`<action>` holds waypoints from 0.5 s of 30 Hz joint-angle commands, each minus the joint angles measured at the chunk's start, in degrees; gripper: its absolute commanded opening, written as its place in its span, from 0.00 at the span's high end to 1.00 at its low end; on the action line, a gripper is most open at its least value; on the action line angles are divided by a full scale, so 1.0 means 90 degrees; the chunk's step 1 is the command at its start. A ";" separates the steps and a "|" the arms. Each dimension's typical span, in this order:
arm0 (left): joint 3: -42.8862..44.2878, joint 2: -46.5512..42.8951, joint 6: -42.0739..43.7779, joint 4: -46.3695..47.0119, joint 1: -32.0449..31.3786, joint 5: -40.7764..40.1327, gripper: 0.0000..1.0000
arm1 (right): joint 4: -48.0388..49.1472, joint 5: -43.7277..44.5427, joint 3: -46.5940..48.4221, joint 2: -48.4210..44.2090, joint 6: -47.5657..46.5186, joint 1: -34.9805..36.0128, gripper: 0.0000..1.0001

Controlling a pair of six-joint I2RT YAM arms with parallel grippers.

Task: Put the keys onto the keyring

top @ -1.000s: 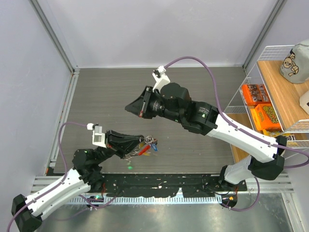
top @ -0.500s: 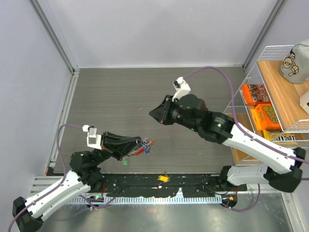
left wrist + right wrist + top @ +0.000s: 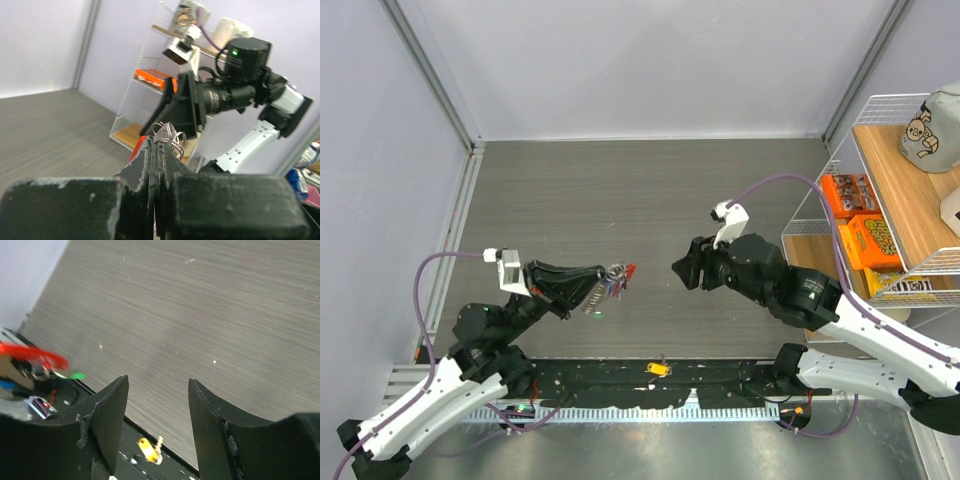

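Away from table (image 3: pixel 620 190) edges, left pincer (image 3: pixel 606 279) clamps keyring (image 3: pixel 169 138); right pincer (image 3: pixel 679 272) gapes, apart.

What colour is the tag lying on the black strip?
The tag is yellow; clearest in right wrist view.

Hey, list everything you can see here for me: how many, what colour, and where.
keyring: one, silvery, pinched at the left gripper's tip
tagged keys: count unclear; red, blue and green tags; bunched at the keyring
loose key: one, yellow tag, on the black strip at the table's near edge
table: one, grey wood grain
wire shelf: one, white, right of the table
boxes: two, orange, on the shelf
grey bag: one, on the shelf's top board
left gripper: one, black, shut on the keyring
right gripper: one, black, open and empty, facing the bunch
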 commanded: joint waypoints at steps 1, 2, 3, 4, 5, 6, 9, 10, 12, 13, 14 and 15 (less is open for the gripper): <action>0.0737 0.0050 0.0249 -0.1355 -0.0008 -0.0988 1.00 | 0.0162 -0.0264 -0.0022 -0.0262 -0.0915 -0.0002 0.43; 0.0864 0.0118 0.0220 -0.1618 -0.0008 -0.1183 1.00 | 0.0172 -0.0343 0.0046 -0.0262 -0.1157 -0.0002 0.42; 0.0971 0.0148 0.0181 -0.1804 -0.0008 -0.1281 1.00 | 0.0249 -0.0614 0.0076 -0.0243 -0.1305 -0.0002 0.42; 0.1059 0.0206 0.0161 -0.1932 -0.0008 -0.1398 1.00 | 0.0327 -0.0772 0.0163 -0.0233 -0.1529 -0.0002 0.42; 0.1118 0.0265 0.0113 -0.2097 -0.0008 -0.1506 1.00 | 0.0425 -0.1121 0.0222 -0.0194 -0.1657 0.0008 0.42; 0.1206 0.0304 0.0064 -0.2215 -0.0008 -0.1623 1.00 | 0.0464 -0.1280 0.0348 -0.0175 -0.1851 0.0027 0.42; 0.1421 0.0440 -0.0024 -0.2606 0.0002 -0.1926 1.00 | 0.0387 -0.1955 0.0720 0.0079 -0.2427 0.0125 0.43; 0.1518 0.0489 -0.0073 -0.2800 0.0002 -0.2014 1.00 | 0.0328 -0.2003 0.0933 0.0234 -0.2584 0.0232 0.44; 0.1684 0.0596 -0.0122 -0.3006 -0.0008 -0.2102 1.00 | 0.0211 -0.2033 0.1226 0.0430 -0.2965 0.0436 0.45; 0.1743 0.0655 -0.0180 -0.3075 -0.0008 -0.2141 1.00 | 0.0240 -0.2033 0.1296 0.0489 -0.3247 0.0534 0.45; 0.1811 0.0694 -0.0219 -0.3124 -0.0008 -0.2161 1.00 | 0.0337 -0.2052 0.1403 0.0586 -0.3366 0.0700 0.45; 0.1851 0.0733 -0.0297 -0.3192 -0.0008 -0.2171 1.00 | 0.0434 -0.2033 0.1433 0.0616 -0.3667 0.0769 0.45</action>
